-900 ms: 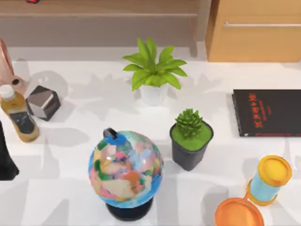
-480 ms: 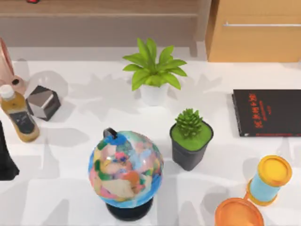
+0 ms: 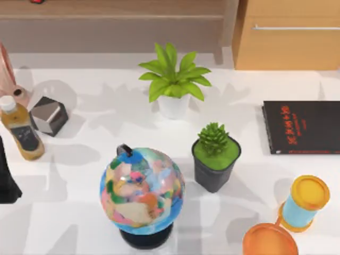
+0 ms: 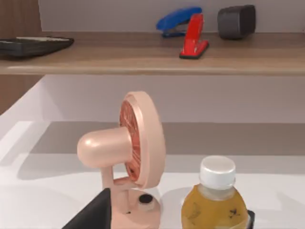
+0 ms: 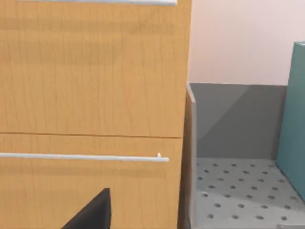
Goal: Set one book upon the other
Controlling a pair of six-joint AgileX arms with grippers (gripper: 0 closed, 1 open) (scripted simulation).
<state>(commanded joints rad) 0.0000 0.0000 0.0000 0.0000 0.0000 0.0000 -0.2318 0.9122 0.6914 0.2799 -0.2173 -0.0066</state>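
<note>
Black book [image 3: 303, 126], red lettering; teal book [image 5: 291, 119]

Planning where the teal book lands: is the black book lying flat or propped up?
Flat. In the top view the black book lies cover-up on the table at its right side, red lettering facing the camera, nothing on it.

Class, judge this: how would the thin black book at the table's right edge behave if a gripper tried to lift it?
The black book lies flat and thin, so probably hard to get under; likely light and perhaps slightly flexible.
</note>
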